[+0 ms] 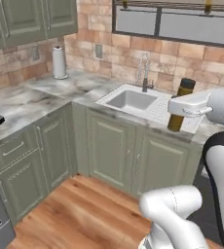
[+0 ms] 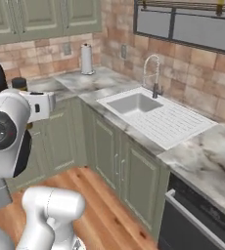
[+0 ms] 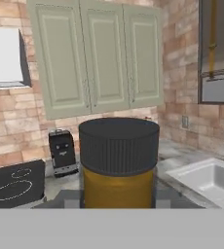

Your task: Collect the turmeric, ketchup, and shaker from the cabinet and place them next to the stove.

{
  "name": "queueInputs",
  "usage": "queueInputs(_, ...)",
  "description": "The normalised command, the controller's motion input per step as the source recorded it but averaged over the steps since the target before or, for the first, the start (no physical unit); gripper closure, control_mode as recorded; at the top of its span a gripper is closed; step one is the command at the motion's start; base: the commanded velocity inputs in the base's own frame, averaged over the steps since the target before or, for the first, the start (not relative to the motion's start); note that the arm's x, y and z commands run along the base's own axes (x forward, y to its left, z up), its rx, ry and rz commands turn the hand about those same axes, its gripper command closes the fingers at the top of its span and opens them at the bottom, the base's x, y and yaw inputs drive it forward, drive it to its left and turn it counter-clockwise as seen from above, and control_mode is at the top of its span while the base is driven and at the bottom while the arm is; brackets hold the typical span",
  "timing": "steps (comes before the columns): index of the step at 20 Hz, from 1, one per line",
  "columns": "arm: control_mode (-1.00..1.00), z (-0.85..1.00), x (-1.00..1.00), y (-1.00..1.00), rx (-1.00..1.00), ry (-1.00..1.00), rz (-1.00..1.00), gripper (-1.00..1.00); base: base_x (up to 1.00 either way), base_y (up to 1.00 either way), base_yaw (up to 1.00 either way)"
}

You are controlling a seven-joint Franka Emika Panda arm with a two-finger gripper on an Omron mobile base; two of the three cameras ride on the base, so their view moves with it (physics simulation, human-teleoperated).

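Observation:
My gripper (image 3: 118, 200) is shut on the turmeric (image 3: 118, 165), a slim amber jar with a ribbed dark lid that stands upright between the fingers. From the left base the turmeric (image 1: 175, 121) hangs in my gripper (image 1: 178, 108) over the counter right of the sink. In the right base view its dark lid (image 2: 19, 83) peeks out behind my arm. The stove (image 3: 14, 187), black glass with white rings, lies low and left of the jar. The sage-green wall cabinet (image 3: 94, 58) above has its doors closed. The ketchup and the shaker are out of view.
A white sink (image 1: 131, 99) with a faucet (image 1: 144, 73) is set in the marble counter (image 1: 21, 104). A paper towel roll (image 1: 59, 62) stands in the corner. A black coffee machine (image 3: 63, 151) sits beside the stove under a white hood (image 3: 4, 58). A dishwasher (image 2: 197, 224) is at right.

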Motion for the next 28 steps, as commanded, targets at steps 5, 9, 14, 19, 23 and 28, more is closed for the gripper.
queueInputs(5, 1.00, 0.00, 0.00, 0.00, 0.00, 0.00, 0.00, 1.00, 0.53, 0.93, 0.24)
queueInputs(9, 1.00, 0.00, 0.00, 0.00, 0.00, 0.00, 0.00, 1.00, 0.37, 1.00, 0.21)
queueInputs(14, 1.00, 0.00, 0.00, 0.00, 0.00, 0.00, 0.00, 1.00, -0.04, 1.00, 0.30)
queueInputs(19, 1.00, 0.00, 0.00, 0.00, 0.00, 0.00, 0.00, 1.00, -0.19, 0.99, 0.43)
queueInputs(23, 1.00, 0.00, 0.00, 0.00, 0.00, 0.00, 0.00, 1.00, -0.16, 0.87, 0.45)
queueInputs(28, 1.00, 0.00, 0.00, 0.00, 0.00, 0.00, 0.00, 1.00, -0.04, 0.63, 0.43)
